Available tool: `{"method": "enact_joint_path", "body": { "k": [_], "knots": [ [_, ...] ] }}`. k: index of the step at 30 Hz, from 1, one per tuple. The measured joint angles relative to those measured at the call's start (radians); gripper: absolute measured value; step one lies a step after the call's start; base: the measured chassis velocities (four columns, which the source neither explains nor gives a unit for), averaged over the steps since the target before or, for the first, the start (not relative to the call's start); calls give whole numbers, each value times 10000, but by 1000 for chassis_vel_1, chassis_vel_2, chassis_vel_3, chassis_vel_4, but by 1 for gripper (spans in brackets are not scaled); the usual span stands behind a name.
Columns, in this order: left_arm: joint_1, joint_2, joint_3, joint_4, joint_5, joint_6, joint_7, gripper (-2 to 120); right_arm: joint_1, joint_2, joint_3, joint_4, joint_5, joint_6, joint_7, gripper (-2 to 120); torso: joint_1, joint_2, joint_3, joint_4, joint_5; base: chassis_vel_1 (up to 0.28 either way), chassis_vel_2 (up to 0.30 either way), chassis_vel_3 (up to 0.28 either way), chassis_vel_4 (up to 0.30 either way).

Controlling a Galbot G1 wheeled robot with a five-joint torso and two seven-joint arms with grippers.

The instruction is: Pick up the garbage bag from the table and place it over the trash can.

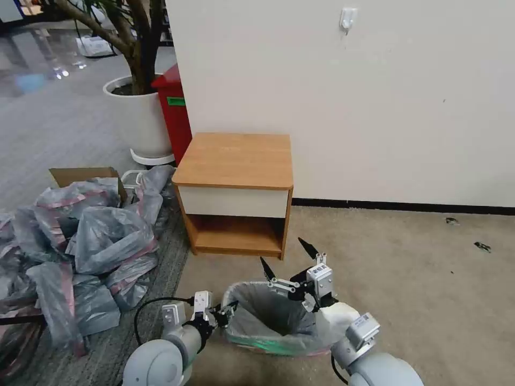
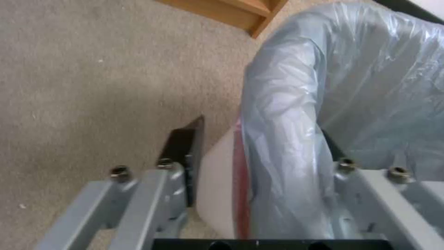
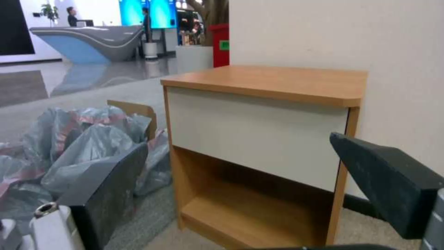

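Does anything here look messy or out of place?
Yes. A big heap of crumpled grey-and-pink bags sprawls on the floor left of the table, and small dark scraps litter the carpet by the wall. The garbage bag lines the trash can fairly neatly.

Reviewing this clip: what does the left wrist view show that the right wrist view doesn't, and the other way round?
Left wrist view alone: the left gripper straddles the trash can rim, one of its fingers outside, with the garbage bag draped over the rim, pink-red band down the outer wall.

Right wrist view alone: the right gripper open and empty, the heap of bags, a cardboard box, the red bin.

Both: the table, bare-topped in the right wrist view, and the carpet.
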Motion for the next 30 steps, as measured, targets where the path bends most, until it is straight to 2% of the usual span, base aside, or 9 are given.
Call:
{"method": "enact_joint_path", "body": {
  "k": [5, 13, 19, 22, 23, 24, 26, 27, 30],
  "knots": [
    [19, 77, -4, -168, 196, -83, 203, 64, 29, 25, 13, -50, -1, 1, 6, 100, 0, 0, 0, 0, 0, 0, 0, 0, 0],
    [-13, 254, -6, -237, 1019, -715, 1045, 96, 18, 259, 95, -129, -21, 22, 377, 100, 0, 0, 0, 1, 1, 0, 0, 0, 0],
    [127, 293, -47, -360, 1642, -1862, 1702, 100, -150, 883, 368, -385, -252, 227, 1169, 100, 0, 0, 0, 1, 1, 0, 0, 0, 0],
    [255, 400, -94, -280, 2172, -3930, 2062, 100, -417, 1168, 591, -534, -297, 221, 1804, 100, 0, 0, 0, -1, 1, 0, 0, 0, 0],
    [344, 470, -203, -28, 2309, -5561, 2367, 100, -575, 1256, 780, -643, -290, 315, 1990, 100, 0, 0, 0, 0, 0, 0, 0, 0, 0],
    [344, 470, -203, -28, 2309, -5561, 2367, 100, -575, 1256, 780, -643, -290, 315, 1990, 100, 0, 0, 0, 0, 0, 0, 0, 0, 0],
    [471, 512, -452, 144, 2706, -6793, 2682, 100, -764, 1320, 1073, -836, -303, 621, 2091, 100, 1, 0, 0, 0, 0, 0, 0, 0, 0],
    [471, 512, -452, 144, 2706, -6793, 2682, 100, -764, 1320, 1073, -836, -303, 621, 2091, 100, 1, 0, 0, 0, 0, 0, 0, 0, 0],
    [714, 484, -781, 157, 3244, -7574, 2503, 100, -1034, 1358, 1388, -1031, -351, 1011, 2197, 100, 1, 0, 0, 1, 1, 0, 0, 0, 0]
  ]
}}
